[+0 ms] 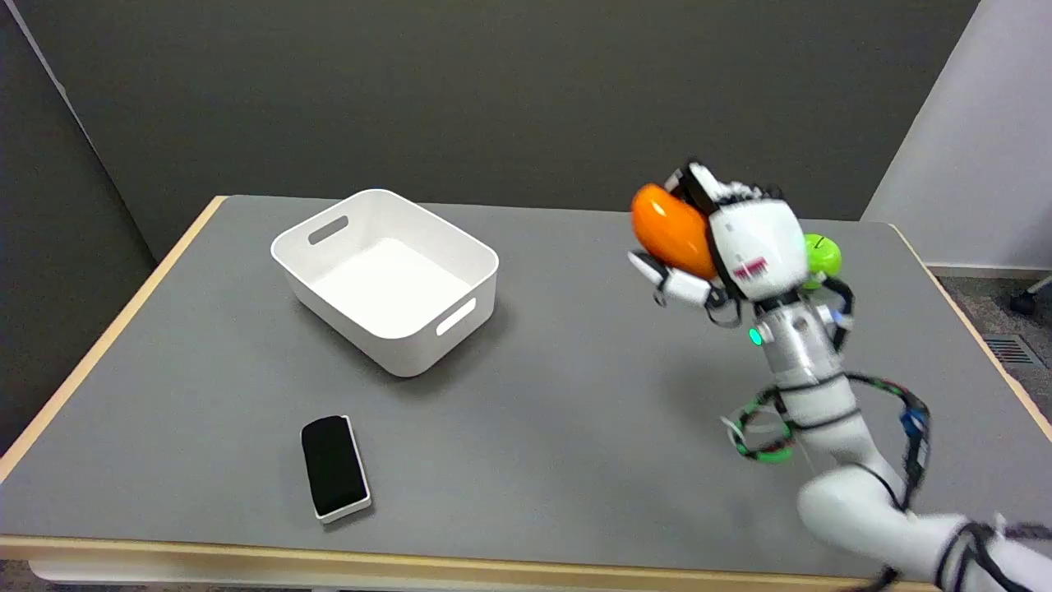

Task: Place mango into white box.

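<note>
Above the grey table point(575, 395), right hand point(723, 247) held the orange mango point(670, 228) with fingers curled around it, raised clear and well right of the white box point(386, 275).

— Where's the mango point(667, 228)?

— Off the table, on the right of the scene. It's a smooth, glossy orange fruit, oval, tilted with its upper end leaning left. The fingers wrapped round it hide its right side, so I can't judge its full shape.

— And the white box point(386, 277)?

— Well apart from it, on the grey table's left half. It's an open rectangular tub with rounded corners and a slot handle in each short wall, sitting upright and turned at an angle.
</note>
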### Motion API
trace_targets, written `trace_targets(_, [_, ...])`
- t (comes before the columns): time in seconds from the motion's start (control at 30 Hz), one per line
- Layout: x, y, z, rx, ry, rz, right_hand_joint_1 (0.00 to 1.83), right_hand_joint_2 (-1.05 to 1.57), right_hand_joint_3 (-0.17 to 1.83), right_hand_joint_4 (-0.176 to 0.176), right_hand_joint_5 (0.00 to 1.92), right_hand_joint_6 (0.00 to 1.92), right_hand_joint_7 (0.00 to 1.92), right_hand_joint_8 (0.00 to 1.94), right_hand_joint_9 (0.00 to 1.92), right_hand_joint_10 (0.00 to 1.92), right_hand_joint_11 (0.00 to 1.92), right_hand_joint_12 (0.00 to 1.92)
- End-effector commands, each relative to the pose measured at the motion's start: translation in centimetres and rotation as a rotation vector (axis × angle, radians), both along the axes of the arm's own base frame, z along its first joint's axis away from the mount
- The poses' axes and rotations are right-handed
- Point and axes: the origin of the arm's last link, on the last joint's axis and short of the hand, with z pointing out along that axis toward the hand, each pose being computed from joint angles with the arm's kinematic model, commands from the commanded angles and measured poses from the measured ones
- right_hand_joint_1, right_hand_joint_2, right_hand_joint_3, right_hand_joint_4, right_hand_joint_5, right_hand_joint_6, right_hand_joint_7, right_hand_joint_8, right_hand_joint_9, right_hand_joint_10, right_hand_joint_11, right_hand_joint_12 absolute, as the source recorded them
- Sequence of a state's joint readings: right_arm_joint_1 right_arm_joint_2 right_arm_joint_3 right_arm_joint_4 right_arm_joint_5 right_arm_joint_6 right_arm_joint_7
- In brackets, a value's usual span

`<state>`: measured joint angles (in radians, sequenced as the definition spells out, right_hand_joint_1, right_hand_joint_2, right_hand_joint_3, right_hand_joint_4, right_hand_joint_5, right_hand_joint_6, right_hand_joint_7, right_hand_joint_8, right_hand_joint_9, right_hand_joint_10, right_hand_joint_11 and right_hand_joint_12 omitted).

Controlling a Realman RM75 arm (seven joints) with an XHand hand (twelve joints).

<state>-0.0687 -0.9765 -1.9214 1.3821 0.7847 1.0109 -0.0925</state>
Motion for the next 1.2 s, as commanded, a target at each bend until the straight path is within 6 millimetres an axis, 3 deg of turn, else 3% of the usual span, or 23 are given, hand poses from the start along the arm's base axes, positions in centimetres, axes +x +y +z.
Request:
trace_targets(0.03, [6.1, -14.1, -9.2, 0.191, -0.019, 0.006, 1.04, 1.08, 0.41, -0.139, 0.7, 1.49, 0.78, 1.94, 0.98, 1.92, 0.82, 1.92])
trace_targets(0.2, [4.1, -17.5, -12.5, 0.193, -0.038, -0.108, 1.03, 1.09, 0.4, -0.133, 0.7, 1.49, 0.76, 1.94, 0.97, 1.92, 0.8, 1.92])
trace_targets(0.37, [1.4, -19.7, -17.3, 0.232, -0.026, -0.257, 1.02, 1.09, 0.4, -0.109, 0.69, 1.49, 0.75, 1.94, 0.96, 1.92, 0.76, 1.92])
trace_targets(0.57, [0.3, -19.6, -21.5, 0.315, -0.019, -0.348, 0.99, 1.09, 0.39, -0.064, 0.69, 1.49, 0.74, 1.94, 0.94, 1.92, 0.68, 1.92])
trace_targets(0.7, [0.2, -18.4, -24.7, 0.391, -0.015, -0.353, 0.99, 1.1, 0.39, -0.052, 0.69, 1.49, 0.74, 1.94, 0.93, 1.92, 0.64, 1.92])
trace_targets(0.8, [0.0, -17.5, -26.0, 0.424, -0.023, -0.351, 0.99, 1.1, 0.39, -0.046, 0.69, 1.49, 0.74, 1.94, 0.92, 1.92, 0.63, 1.92])
trace_targets(0.93, [-1.1, -17.6, -26.1, 0.417, -0.011, -0.395, 0.97, 1.1, 0.39, -0.021, 0.69, 1.49, 0.74, 1.94, 0.92, 1.92, 0.62, 1.92])
trace_targets(1.07, [-3.1, -18.4, -23.8, 0.363, -0.084, -0.474, 0.96, 1.1, 0.38, 0.009, 0.7, 1.49, 0.73, 1.94, 0.92, 1.92, 0.58, 1.92])
trace_targets(1.13, [-3.8, -18.8, -22.6, 0.344, -0.153, -0.512, 0.88, 1.22, 0.23, 0.045, 0.6, 1.58, 0.56, 1.9, 0.83, 1.74, 0.29, 1.92])
trace_targets(1.2, [-4.3, -19.0, -21.4, 0.333, -0.215, -0.531, 0.59, 0.91, 0.72, 0.038, 0.42, 0.9, 0.58, 1.32, 0.67, 1.31, 0.34, 1.76])
